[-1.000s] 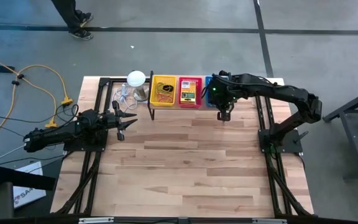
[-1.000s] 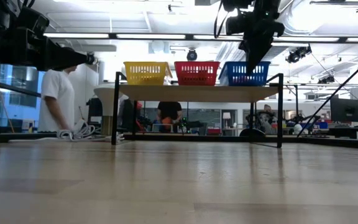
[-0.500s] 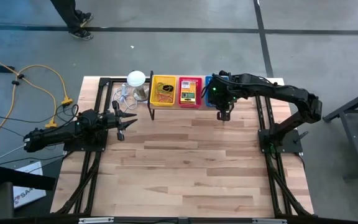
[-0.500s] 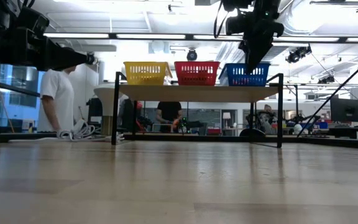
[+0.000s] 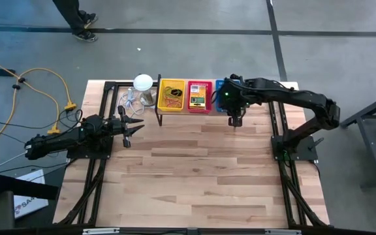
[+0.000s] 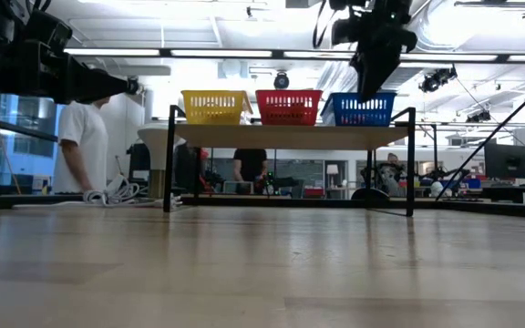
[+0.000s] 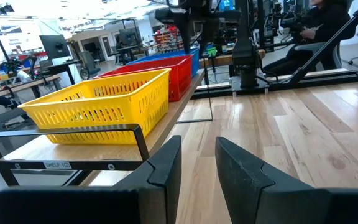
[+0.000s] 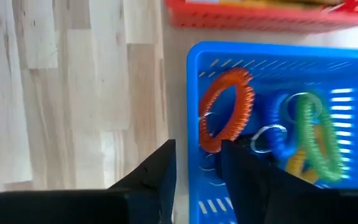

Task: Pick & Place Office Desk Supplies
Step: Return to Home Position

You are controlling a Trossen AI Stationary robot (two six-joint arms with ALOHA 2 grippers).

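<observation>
High view first: has anything moved in the last second?
— Barely. The right gripper (image 5: 235, 121) hangs at the front edge of the shelf (image 5: 183, 112), just beside the blue bin (image 5: 219, 84). In the low view it seems to have lifted a touch. The yellow bin (image 5: 172, 95) and red bin (image 5: 199, 96) sit where they sat.
— Its fingers?
— Slightly apart, holding nothing. The spiral rings (image 8: 229, 109) lie inside the blue bin. The left gripper (image 5: 134, 126), also parted and empty, waits over the left side of the table (image 5: 201, 170).
— Meaning?
— All three bins look shelved; I judge only the retreat home remains
</observation>
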